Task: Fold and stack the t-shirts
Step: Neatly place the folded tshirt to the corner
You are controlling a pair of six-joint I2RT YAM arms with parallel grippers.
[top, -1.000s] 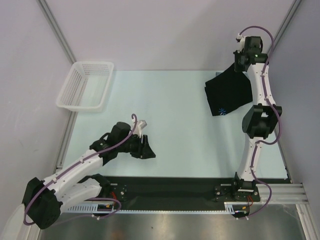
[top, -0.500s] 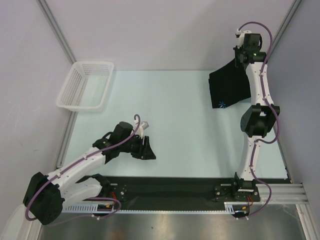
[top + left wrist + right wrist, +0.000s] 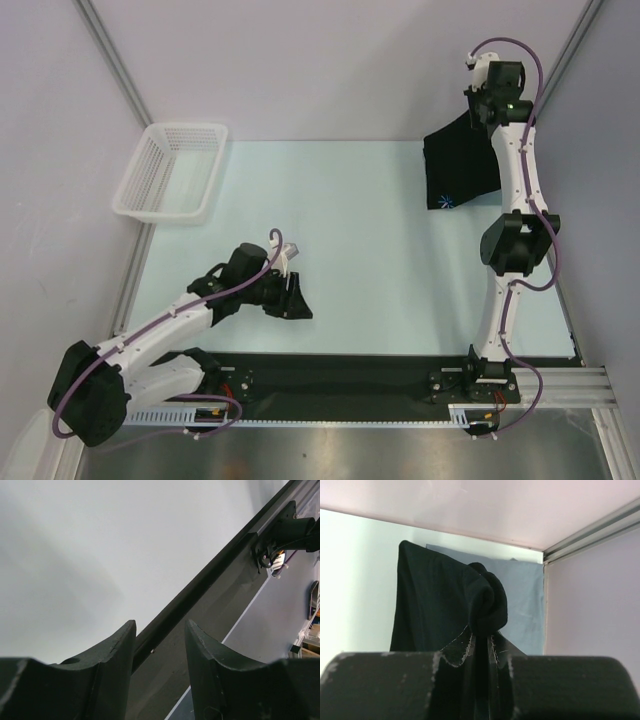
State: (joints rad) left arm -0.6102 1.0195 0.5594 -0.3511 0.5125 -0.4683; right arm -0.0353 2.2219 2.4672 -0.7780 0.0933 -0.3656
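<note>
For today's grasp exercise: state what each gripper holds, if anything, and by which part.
The right gripper pinches a bunched fold of the black t-shirt; the left gripper is open and empty.

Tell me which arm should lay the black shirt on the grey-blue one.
Right: the right pincer is shut on the black shirt, with the grey-blue shirt just behind; the left pincer is open, empty and far off.

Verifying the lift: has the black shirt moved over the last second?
Yes. The black shirt, clamped in the right gripper, has shifted toward the table's far edge, its starburst mark now closer to that edge.
</note>
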